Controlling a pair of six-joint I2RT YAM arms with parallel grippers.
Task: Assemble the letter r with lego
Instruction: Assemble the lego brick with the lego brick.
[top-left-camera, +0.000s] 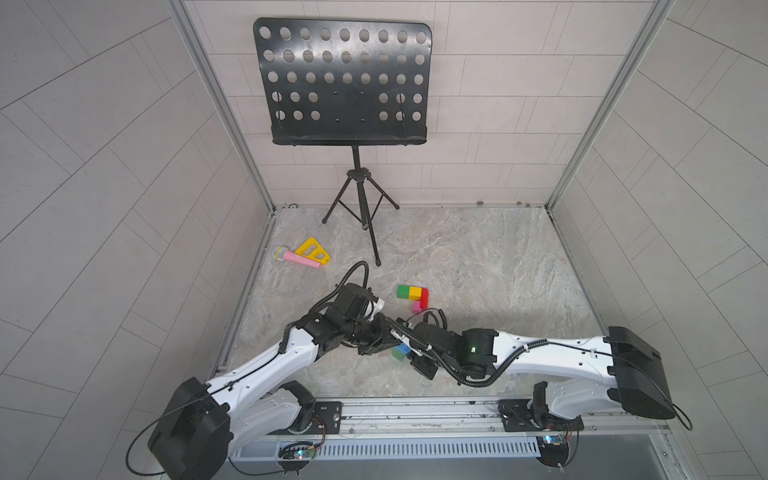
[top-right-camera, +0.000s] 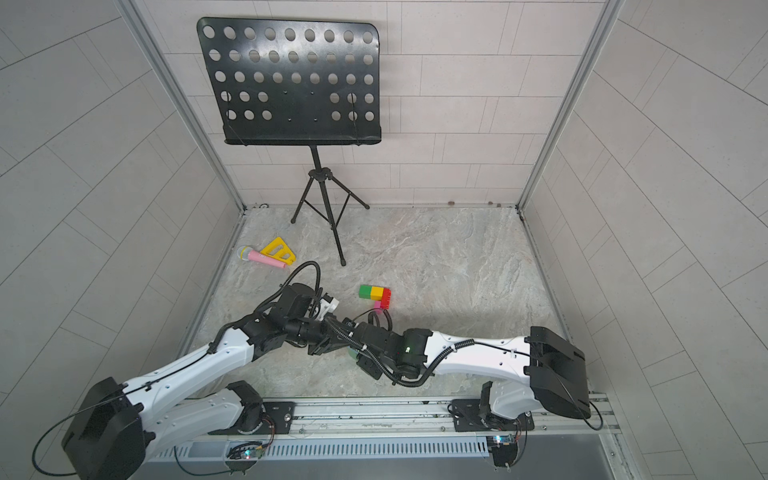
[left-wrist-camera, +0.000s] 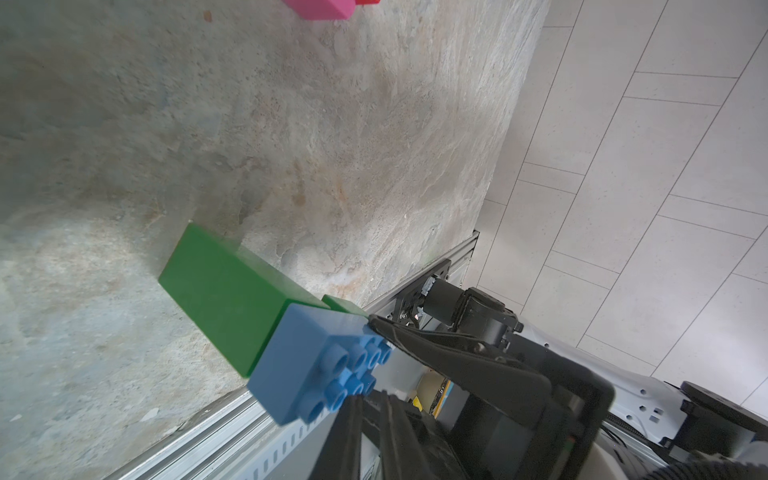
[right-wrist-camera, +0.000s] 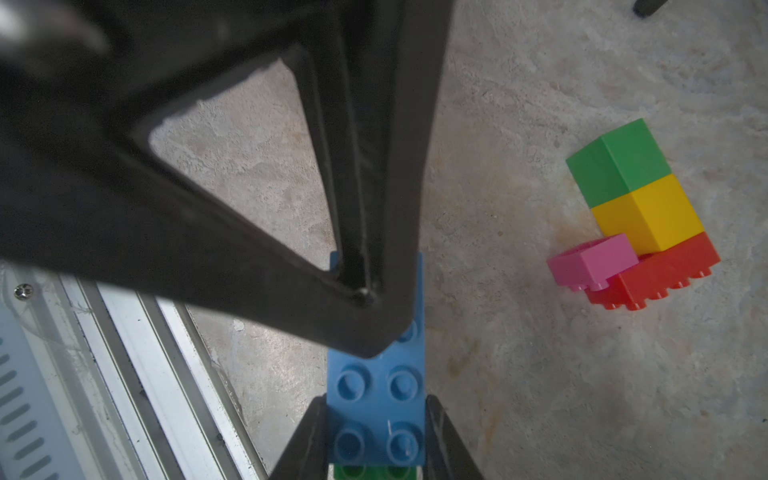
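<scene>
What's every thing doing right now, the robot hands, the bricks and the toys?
Right gripper: shut on the blue brick.
Left gripper: shut, tip at the blue brick's studs.
Blue brick: held, green brick stuck to it.
Other bricks: one clump, lying on the table, untouched.
Microphone: lying against the yellow triangle.
Music stand: upright.

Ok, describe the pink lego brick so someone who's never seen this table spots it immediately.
Find the black music stand at the back of the table; in front of its tripod lies a cluster of joined bricks. The pink brick is the small squarish one on the long red brick, beside the yellow brick: the cluster's only pink piece.
</scene>
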